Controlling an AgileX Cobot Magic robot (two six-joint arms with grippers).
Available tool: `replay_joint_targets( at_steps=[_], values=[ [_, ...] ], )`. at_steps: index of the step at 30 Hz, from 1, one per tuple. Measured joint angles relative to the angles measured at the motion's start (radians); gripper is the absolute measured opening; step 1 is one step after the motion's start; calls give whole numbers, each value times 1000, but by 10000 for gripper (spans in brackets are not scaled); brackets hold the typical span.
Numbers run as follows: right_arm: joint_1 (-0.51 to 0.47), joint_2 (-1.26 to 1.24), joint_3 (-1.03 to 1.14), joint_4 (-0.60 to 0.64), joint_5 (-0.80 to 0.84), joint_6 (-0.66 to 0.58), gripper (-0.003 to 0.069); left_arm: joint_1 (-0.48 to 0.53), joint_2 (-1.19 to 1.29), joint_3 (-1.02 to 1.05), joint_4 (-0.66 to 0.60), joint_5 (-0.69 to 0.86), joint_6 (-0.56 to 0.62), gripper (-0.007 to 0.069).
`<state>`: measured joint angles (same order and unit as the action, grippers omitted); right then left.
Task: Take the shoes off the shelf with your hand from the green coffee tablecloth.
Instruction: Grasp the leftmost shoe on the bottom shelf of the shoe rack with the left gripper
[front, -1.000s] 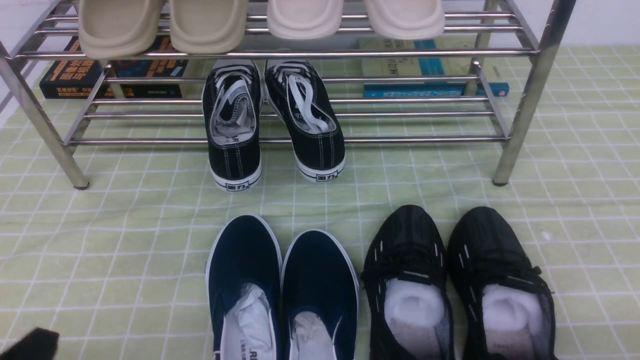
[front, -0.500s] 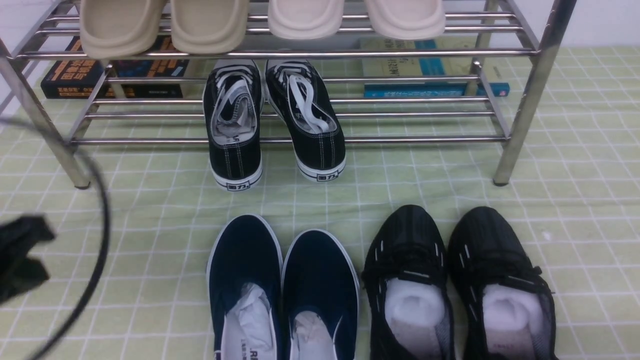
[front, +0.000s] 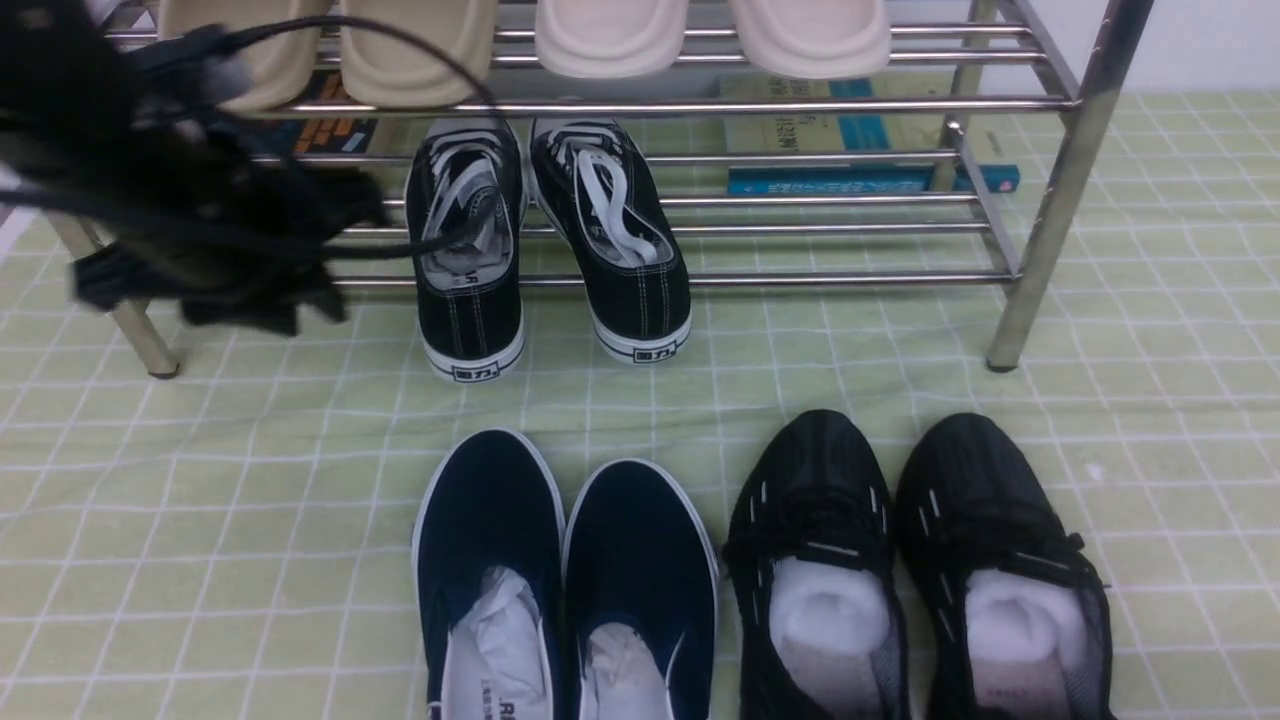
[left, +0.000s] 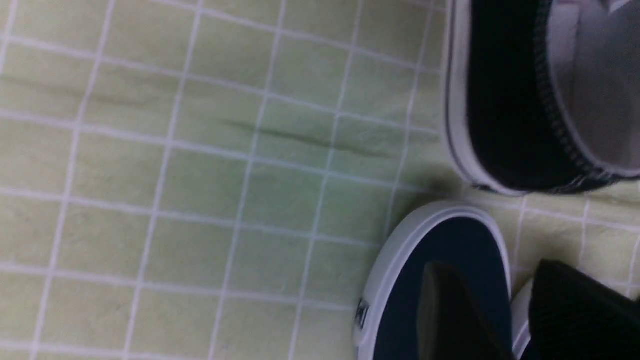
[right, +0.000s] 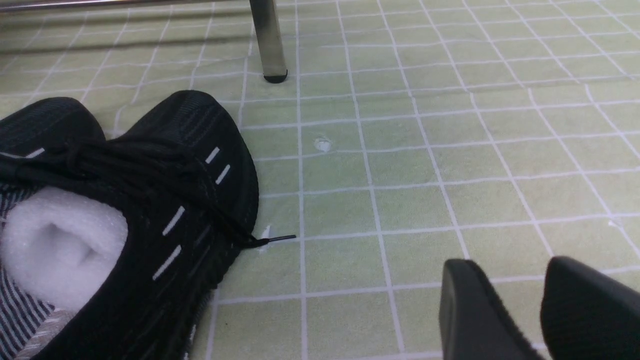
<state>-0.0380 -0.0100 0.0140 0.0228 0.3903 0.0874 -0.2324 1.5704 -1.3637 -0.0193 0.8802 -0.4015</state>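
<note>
The shoes, a pair of black canvas sneakers (front: 470, 250) with white laces, sit on the lower tier of the chrome shelf (front: 800, 280), heels overhanging its front bar. My left gripper (front: 230, 295) is a blurred black mass with looping cables in front of the shelf's left part, just left of the left sneaker. In the left wrist view it (left: 492, 272) is open and empty above the green tablecloth (left: 200, 175), with that sneaker's heel (left: 505, 100) near it. My right gripper (right: 505, 272) is open and empty low over the cloth; it is out of the front view.
Navy slip-ons (front: 560, 580) and black mesh shoes (front: 920, 560) stand on the cloth in front of the shelf. Beige and white slippers (front: 420, 50) lie on the upper tier. Books (front: 860, 150) lie behind. A shelf leg (right: 267, 40) and a mesh shoe (right: 165, 190) show near the right gripper.
My left arm has risen from the lower left edge up and forward to the shelf's left part, beside the left sneaker. The shoes have not moved.
</note>
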Motion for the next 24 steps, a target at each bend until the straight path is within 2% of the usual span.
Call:
replay_joint_targets(
  at_steps=[4,7,13,24],
  values=[
    [0,0,0,0,0,0,237,-28,87,-60,38,-69,-42,383],
    [0,0,0,0,0,0,237,-31,127,-74,43,-151,-49,409],
    [0,0,0,0,0,0,237,-31,188,-78,57,-310,-51,409],
    [0,0,0,0,0,0,237,-31,294,-79,58,-371,-51,409]
  ],
)
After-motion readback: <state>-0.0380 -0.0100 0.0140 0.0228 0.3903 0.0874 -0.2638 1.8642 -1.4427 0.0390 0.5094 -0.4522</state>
